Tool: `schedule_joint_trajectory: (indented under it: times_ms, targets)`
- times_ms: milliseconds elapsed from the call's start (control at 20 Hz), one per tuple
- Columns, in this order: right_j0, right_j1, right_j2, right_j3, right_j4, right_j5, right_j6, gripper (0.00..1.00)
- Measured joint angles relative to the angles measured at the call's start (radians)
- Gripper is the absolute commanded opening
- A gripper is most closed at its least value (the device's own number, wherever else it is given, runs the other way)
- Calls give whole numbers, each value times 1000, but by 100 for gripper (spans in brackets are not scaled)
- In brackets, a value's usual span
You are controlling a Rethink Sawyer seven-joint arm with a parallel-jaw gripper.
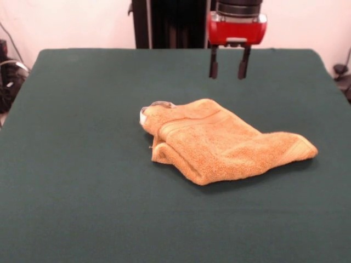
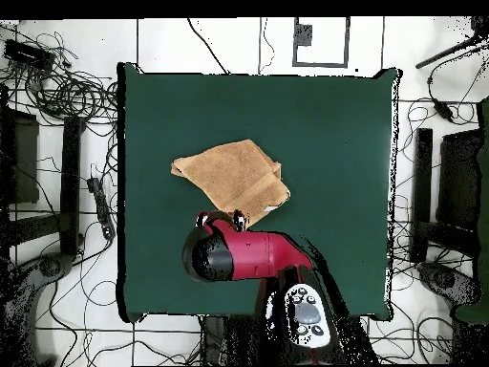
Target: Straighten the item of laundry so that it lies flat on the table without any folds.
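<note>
We have the towel (image 1: 219, 143) sitting near the middle of the bench (image 1: 77, 181), doubled over itself, with a thick fold along its front edge and one corner trailing off to the side, so it's not flat yet. End effector (image 1: 228, 68) hangs above the towel's back edge, released, fingers apart, nothing held. We'd guess it's lined up to drop onto an upper layer and peel it open.
</note>
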Motion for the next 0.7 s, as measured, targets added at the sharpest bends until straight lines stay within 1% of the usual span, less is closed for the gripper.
schedule_joint_trajectory:
  times_ms: [300, 650, 700]
  targets:
    - [2, 33, 0, -45, -17, 0, 0, 100]
    - [14, 115, -1, -102, -36, 0, 0, 100]
    - [22, 142, -3, -118, -36, 0, 0, 100]
